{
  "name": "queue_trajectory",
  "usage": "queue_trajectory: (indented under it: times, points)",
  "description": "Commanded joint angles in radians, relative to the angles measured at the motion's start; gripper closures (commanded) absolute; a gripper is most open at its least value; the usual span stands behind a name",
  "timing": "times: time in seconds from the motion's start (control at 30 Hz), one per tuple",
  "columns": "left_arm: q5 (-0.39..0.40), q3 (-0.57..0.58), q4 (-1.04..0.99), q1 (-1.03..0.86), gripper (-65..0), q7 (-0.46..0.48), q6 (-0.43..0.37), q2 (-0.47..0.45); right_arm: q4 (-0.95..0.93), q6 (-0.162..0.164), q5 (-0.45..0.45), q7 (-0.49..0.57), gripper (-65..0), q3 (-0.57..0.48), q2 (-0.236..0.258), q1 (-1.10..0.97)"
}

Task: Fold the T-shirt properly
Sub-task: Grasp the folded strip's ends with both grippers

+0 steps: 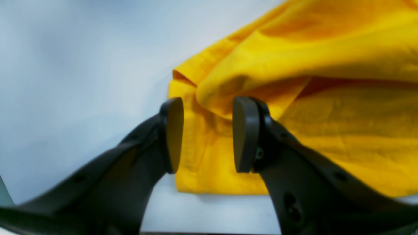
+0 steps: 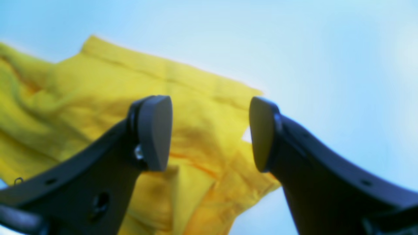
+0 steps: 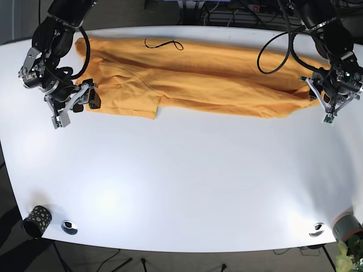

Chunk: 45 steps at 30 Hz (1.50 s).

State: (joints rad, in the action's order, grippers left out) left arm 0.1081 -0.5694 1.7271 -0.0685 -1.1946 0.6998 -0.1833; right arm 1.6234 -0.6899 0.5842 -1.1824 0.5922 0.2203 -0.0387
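T-shirt [image 3: 193, 79] lies as long band across far side of table [image 3: 181, 187]. Left gripper [image 1: 207, 135] jaws apart, empty, over hem corner; right gripper [image 2: 209, 133] wide, empty, over sleeve end. You should pinch both layers at each end, lift evenly, keep tension

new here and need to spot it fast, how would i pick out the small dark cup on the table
Start at the big white table and ignore the yellow T-shirt stretched along its far edge. Go to the near corner under the right gripper; the cup stands there, dark with pale speckles, next to a flat silver ring.
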Motion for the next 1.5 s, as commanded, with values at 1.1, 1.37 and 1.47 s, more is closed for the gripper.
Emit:
queue_trajectory:
  times: [1.1,1.37,1.47]
  points:
    - [0.008,-0.008,-0.016,-0.149,-23.2,0.115,-0.002,-0.048,-0.245,0.062,0.024,0.028,-35.8,-0.044,0.11,0.128]
    - [0.011,-0.008,-0.016,-0.149,-23.2,0.115,-0.002,-0.049,-0.294,0.062,0.024,0.029,-35.8,-0.044,0.057,0.107]
    - [0.011,-0.008,-0.014,-0.149,-23.2,0.115,-0.002,-0.048,-0.288,0.06,0.032,0.029,-35.7,-0.045,0.054,0.079]
